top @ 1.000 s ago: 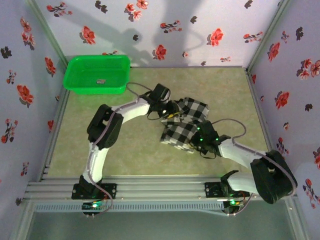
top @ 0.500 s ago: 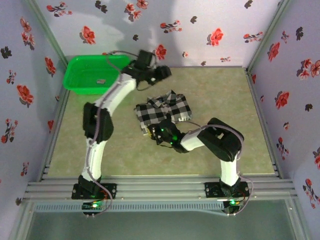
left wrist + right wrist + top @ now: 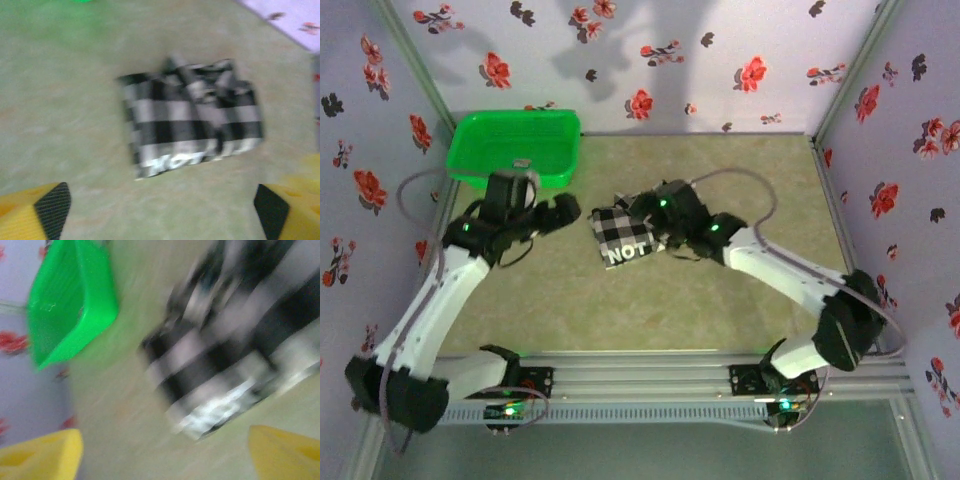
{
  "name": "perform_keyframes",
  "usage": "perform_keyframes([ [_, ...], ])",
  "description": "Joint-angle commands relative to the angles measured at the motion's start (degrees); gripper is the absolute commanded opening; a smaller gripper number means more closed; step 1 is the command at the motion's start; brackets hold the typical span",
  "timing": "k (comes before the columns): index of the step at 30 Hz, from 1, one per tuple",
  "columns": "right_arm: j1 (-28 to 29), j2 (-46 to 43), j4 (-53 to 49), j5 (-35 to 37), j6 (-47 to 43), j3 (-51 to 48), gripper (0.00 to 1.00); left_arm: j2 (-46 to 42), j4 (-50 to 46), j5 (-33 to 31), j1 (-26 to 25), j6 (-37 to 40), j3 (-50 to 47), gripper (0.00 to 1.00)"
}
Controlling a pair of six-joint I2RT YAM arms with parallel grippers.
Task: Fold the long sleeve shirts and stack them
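Since half a second ago the shirt (image 3: 623,240) has stayed a folded packet, and both arms have opened their jaws and lifted away from it. Packet lies flat near the middle of the desk (image 3: 720,300), white lettering along its near edge. Just left of it: left tool (image 3: 570,212), jaws wide, nothing held, clear of the cloth. At its far right corner: right tool (image 3: 638,208), jaws wide, nothing held, clear of the cloth. Green basket (image 3: 510,178) sits far left, well apart.

One checked shirt (image 3: 623,238), one green basket (image 3: 556,140) and two arms, the left arm (image 3: 440,290) and the right arm (image 3: 780,270), are counted.
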Motion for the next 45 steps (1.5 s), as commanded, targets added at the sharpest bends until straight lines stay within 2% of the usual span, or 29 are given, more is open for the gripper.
perform_keyframes([
  [1,-2.5,-8.2,-21.6,42.1,-30.2,-10.3,0.99,-14.6,0.4,-17.7,2.4,0.1,-10.8,1.0],
  [2,-5.2,-12.2,-11.3,44.4,-37.4,-17.5,0.99,-19.3,2.0,-21.8,3.1,0.8,-14.5,1.0],
  [4,-14.1,-23.6,8.2,39.3,-45.8,-31.8,0.99,-28.2,10.7,-26.6,6.0,5.3,-23.5,1.0],
  [6,-22.1,-32.1,25.8,30.8,-48.5,-44.0,0.99,-33.2,22.2,-28.9,9.2,10.1,-32.7,1.0],
  [9,-30.5,-36.0,40.4,23.5,-50.7,-51.0,0.99,-32.3,37.8,-30.6,14.5,13.3,-41.1,1.0],
  [12,-33.9,-29.4,44.7,19.3,-54.1,-50.7,0.99,-22.6,50.3,-28.6,18.5,18.6,-43.1,1.0],
  [15,-35.6,-21.3,58.1,17.0,-56.7,-53.0,0.99,-10.6,59.0,-26.2,20.0,25.9,-41.8,1.0],
  [20,-41.4,-6.3,75.7,9.1,-54.3,-54.0,0.99,5.0,83.0,-16.4,20.9,34.2,-46.3,1.0],
  [24,-44.0,8.9,89.8,3.8,-53.7,-53.4,0.99,23.5,102.3,-9.9,21.1,38.3,-47.9,1.0],
  [25,-44.4,11.4,91.9,1.2,-54.7,-52.1,0.99,27.1,103.9,-8.7,21.1,39.9,-47.1,1.0],
  [26,-44.5,8.7,81.1,-1.2,-55.0,-49.4,0.99,29.8,104.4,-8.2,21.0,40.7,-44.7,1.0],
  [27,-44.5,6.2,67.3,-0.7,-53.6,-44.1,1.0,27.0,91.0,-6.9,21.8,39.7,-40.3,1.0],
  [28,-44.1,7.5,71.9,0.1,-54.9,-44.8,0.99,27.6,89.3,-4.7,22.9,39.3,-38.8,1.0],
  [29,-43.8,9.8,79.2,0.6,-55.5,-46.5,0.99,28.3,93.0,-4.3,23.1,39.1,-39.7,1.0],
  [30,-43.9,8.5,75.5,0.6,-55.2,-46.0,0.99,27.5,90.5,-4.2,23.4,39.1,-39.3,1.0],
  [31,-43.8,6.8,70.8,0.5,-54.7,-44.9,0.99,28.2,92.3,-4.3,23.4,39.1,-39.7,1.0],
  [34,-43.4,8.1,74.3,-1.2,-56.6,-45.5,0.99,28.0,91.7,-4.3,23.4,39.1,-39.6,1.0],
  [45,-44.1,8.3,71.5,-3.6,-55.8,-44.2,0.99,28.0,91.9,-4.3,23.4,39.1,-39.6,1.0],
])
